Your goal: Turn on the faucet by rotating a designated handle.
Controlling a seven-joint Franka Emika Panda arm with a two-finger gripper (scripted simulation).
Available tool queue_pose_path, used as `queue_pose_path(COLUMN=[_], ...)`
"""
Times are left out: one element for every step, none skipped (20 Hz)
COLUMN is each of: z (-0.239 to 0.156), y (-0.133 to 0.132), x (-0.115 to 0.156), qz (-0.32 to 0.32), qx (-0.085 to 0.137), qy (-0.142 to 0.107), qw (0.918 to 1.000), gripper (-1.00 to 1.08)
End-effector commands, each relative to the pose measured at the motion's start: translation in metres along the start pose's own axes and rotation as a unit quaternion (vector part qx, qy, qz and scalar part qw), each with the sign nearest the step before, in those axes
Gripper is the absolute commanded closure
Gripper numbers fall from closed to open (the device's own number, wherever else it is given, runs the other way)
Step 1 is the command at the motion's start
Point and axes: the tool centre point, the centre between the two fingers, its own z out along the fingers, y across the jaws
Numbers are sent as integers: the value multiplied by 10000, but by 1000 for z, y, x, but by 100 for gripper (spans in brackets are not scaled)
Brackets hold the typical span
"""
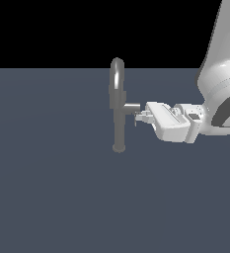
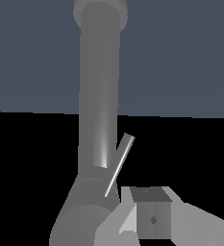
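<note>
The faucet (image 1: pixel 118 111) is standing mid-surface, well away from every edge. The gripper (image 1: pixel 140 117) is reaching sideways at the handle (image 1: pixel 132 107), probably to push its thin rod; whether its fingers are parted, I cannot tell.

I see the tall grey metallic faucet (image 1: pixel 118 111) with a pale sheen along its arched spout, and its short grey handle stub (image 1: pixel 132 107) in the same tone. My glossy white gripper (image 1: pixel 142 117) has dark grey trim. The flat slate-blue floor (image 1: pixel 52 188) meets black background.
</note>
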Motion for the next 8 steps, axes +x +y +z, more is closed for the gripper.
queue_pose_path(z=[1, 1, 1, 1, 1, 1, 1, 1], y=[-22, -24, -27, -29, -31, -33, -36, -36], x=[26, 29, 32, 35, 39, 42, 45, 45], qz=[28, 43, 58, 73, 88, 103, 118, 118], qx=[181, 193, 204, 215, 226, 238, 249, 249], qy=[190, 201, 213, 224, 235, 247, 258, 258], qw=[9997, 9996, 9995, 9995, 9994, 9994, 9993, 9993], gripper=[108, 108, 108, 108, 108, 108, 108, 108])
